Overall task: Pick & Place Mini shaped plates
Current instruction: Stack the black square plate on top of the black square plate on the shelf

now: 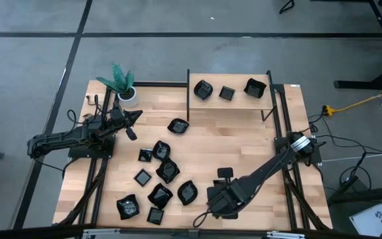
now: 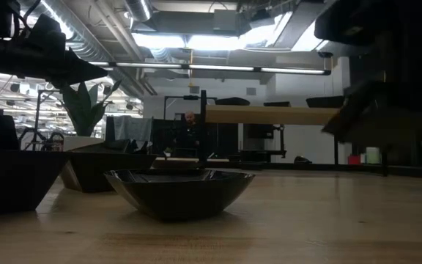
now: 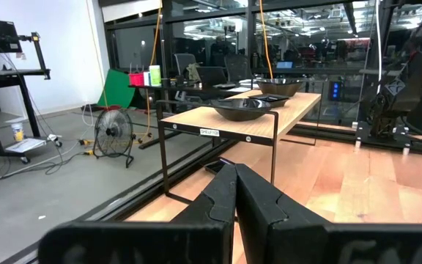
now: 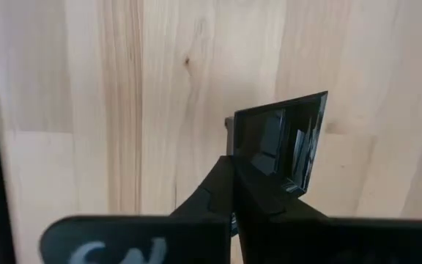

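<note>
1. In the high view the right pincer (image 1: 225, 174) shows only as a dark block near the counter's (image 1: 244, 143) front edge, so the grip cannot be read there. The right wrist view shows it: the fingers (image 4: 229, 183) are pressed together on the rim of a square black plate (image 4: 280, 143), which is held tilted above bare wood.
2. In the low view the nearest bowl-shaped plate (image 2: 179, 192) fills the foreground, with more dark plates (image 2: 101, 170) cut off at the side. The arms are only dark masses at the top.
3. The loose plates (image 1: 159, 172) lie scattered on the left front part of the counter, several touching or overlapping near the middle of the group. One more plate (image 1: 178, 126) sits apart, nearer the shelf.
4. A small raised wooden shelf (image 1: 234, 103) stands at the back of the counter and carries three plates (image 1: 227, 93) in a row.
5. A white pot with a green plant (image 1: 123, 86) stands at the back left corner, close to the left arm.
6. The left pincer (image 1: 135, 117) hovers over the back left area, pointing towards the shelf. Its fingers (image 3: 229, 198) are closed together with nothing between them.
</note>
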`<state>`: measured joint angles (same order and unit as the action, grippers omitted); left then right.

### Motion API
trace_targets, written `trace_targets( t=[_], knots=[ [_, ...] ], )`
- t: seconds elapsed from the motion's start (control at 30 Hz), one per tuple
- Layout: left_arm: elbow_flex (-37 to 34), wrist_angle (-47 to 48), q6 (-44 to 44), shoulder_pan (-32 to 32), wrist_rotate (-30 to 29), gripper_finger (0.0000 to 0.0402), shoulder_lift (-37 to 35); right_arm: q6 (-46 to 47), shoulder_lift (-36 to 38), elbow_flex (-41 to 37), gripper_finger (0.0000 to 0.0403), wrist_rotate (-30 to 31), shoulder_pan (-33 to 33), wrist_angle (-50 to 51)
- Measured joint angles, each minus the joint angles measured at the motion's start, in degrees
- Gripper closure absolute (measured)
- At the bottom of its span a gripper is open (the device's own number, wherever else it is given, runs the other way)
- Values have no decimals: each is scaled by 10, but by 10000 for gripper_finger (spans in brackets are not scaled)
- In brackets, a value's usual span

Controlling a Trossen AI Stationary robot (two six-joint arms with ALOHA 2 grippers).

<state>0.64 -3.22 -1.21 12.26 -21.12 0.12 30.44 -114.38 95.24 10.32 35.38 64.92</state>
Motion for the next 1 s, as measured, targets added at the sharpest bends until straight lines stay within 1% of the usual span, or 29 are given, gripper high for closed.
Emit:
trace_targets(
  t=[0.23,0.6,0.77,1.0],
  knots=[
    [0,0,0,0,0,398,0,23,32,0,400,6,-10,14],
    [0,0,0,0,0,398,0,21,98,0,400,6,-32,22],
    [0,0,0,0,0,398,0,-7,121,0,400,24,-50,27],
    [0,0,0,0,0,398,0,-71,128,0,400,72,-88,23]
  ],
)
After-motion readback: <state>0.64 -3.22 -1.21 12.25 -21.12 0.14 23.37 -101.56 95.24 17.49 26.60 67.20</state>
